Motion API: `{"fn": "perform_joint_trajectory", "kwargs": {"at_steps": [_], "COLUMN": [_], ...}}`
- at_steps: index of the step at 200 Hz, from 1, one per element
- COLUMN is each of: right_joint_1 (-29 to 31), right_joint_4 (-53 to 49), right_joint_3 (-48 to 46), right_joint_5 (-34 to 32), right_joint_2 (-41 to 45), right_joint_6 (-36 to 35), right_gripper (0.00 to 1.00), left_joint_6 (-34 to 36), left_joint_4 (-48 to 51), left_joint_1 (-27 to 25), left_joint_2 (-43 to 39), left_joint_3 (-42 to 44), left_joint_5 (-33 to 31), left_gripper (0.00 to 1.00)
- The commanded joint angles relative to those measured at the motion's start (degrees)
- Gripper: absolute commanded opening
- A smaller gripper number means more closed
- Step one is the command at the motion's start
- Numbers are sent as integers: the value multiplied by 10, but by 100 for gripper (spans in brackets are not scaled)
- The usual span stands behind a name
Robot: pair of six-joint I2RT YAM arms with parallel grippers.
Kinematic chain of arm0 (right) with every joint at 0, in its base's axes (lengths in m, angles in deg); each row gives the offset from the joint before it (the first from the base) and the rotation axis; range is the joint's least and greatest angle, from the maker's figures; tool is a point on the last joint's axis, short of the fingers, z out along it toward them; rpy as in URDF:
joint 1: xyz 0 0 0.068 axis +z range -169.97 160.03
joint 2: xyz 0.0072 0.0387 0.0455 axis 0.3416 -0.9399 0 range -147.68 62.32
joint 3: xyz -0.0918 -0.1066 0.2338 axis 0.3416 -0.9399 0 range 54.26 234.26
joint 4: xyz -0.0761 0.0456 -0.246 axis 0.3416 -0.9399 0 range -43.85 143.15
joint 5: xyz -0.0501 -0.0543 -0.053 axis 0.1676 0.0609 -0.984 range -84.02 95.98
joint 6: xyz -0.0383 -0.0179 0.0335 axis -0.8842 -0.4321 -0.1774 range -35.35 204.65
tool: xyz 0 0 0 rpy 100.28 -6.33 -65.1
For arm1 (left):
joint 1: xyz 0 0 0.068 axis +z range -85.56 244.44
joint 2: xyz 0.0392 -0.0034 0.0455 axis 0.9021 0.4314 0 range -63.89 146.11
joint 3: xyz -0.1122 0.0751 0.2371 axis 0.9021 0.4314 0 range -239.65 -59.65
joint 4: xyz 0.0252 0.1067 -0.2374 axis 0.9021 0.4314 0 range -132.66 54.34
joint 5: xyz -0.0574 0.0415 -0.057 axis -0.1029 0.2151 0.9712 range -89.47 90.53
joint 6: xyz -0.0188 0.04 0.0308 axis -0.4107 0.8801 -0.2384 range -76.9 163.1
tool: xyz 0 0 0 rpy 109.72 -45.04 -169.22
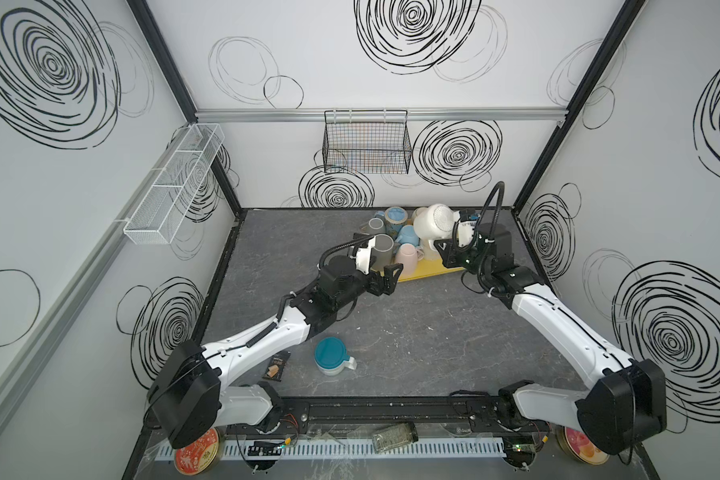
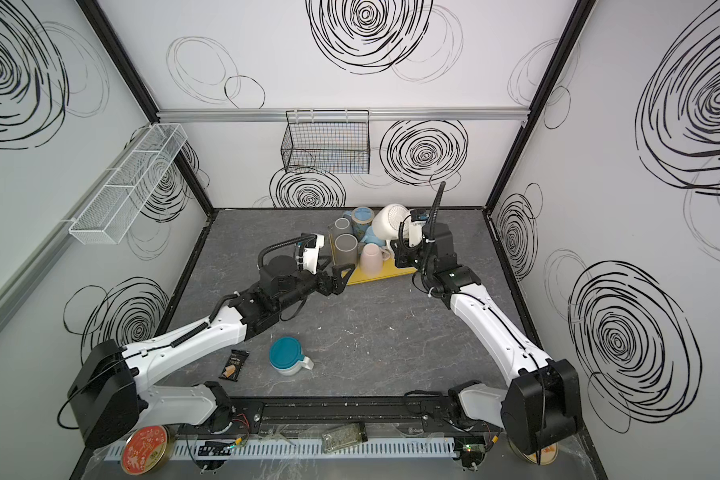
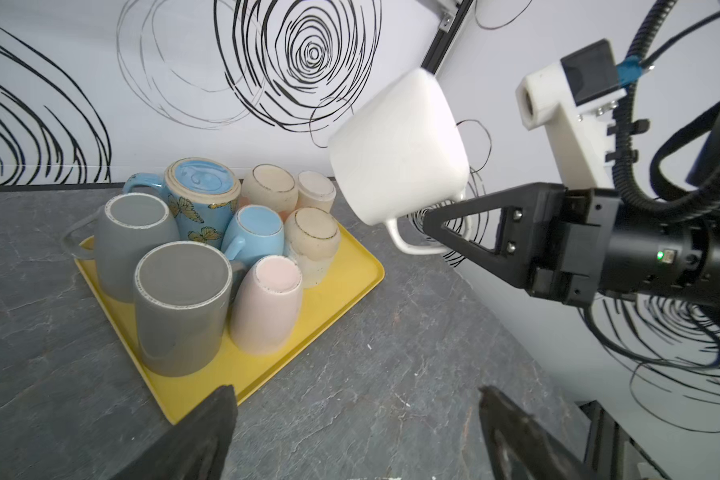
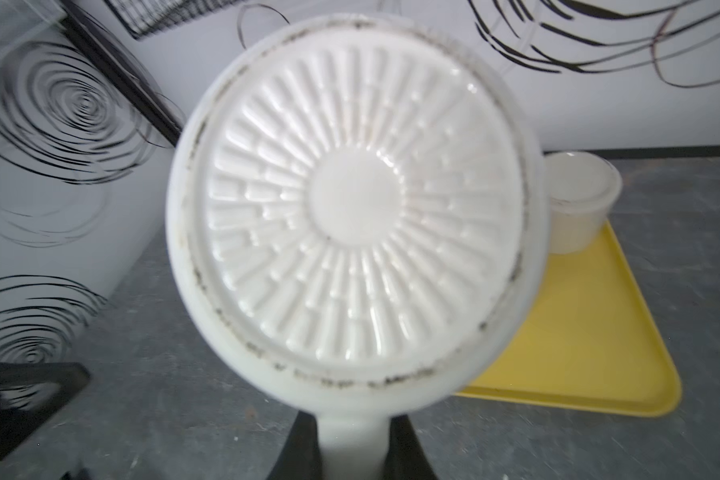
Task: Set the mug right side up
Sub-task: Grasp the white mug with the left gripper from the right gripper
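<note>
Right hand (image 3: 433, 220) clamps the handle of the white mug (image 1: 435, 226), lifted and tilted base-upward by the yellow tray (image 3: 329, 316), upper middle of both top views; left hand (image 1: 391, 277) jaws apart, empty.

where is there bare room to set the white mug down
Bare table lies in front of the tray, out to the teal mug. The tray's near right corner is bare too. Its left and back are crowded with upturned mugs, and the open left gripper hangs at its near left corner.
</note>
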State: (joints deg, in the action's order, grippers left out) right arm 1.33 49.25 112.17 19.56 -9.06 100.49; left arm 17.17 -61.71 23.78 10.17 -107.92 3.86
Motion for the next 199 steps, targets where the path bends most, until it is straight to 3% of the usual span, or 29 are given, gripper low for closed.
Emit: {"fn": "perform_joint_trajectory", "kwargs": {"at_steps": [1, 20, 52, 156, 199], "right_joint_1": [16, 33, 59, 100, 105], "right_joint_4": [149, 242, 289, 375, 379], "right_joint_3": [17, -6, 4, 8, 15], "right_joint_5": [111, 138, 171, 220, 278], "right_joint_2": [1, -8, -30, -59, -76], "right_joint_6": [79, 119, 127, 148, 152], "right_gripper": [0, 0, 0, 0, 0], "left_joint_6": [-67, -130, -221, -267, -309], "left_joint_4": [-74, -144, -276, -316, -429], "left_joint_1": [27, 59, 94, 97, 102], "left_joint_2": [-10, 1, 29, 86, 121], "left_joint_3": [2, 17, 32, 44, 43], "left_joint_5": [46, 88, 144, 135, 191], "left_gripper": [93, 92, 89, 78, 69]}}
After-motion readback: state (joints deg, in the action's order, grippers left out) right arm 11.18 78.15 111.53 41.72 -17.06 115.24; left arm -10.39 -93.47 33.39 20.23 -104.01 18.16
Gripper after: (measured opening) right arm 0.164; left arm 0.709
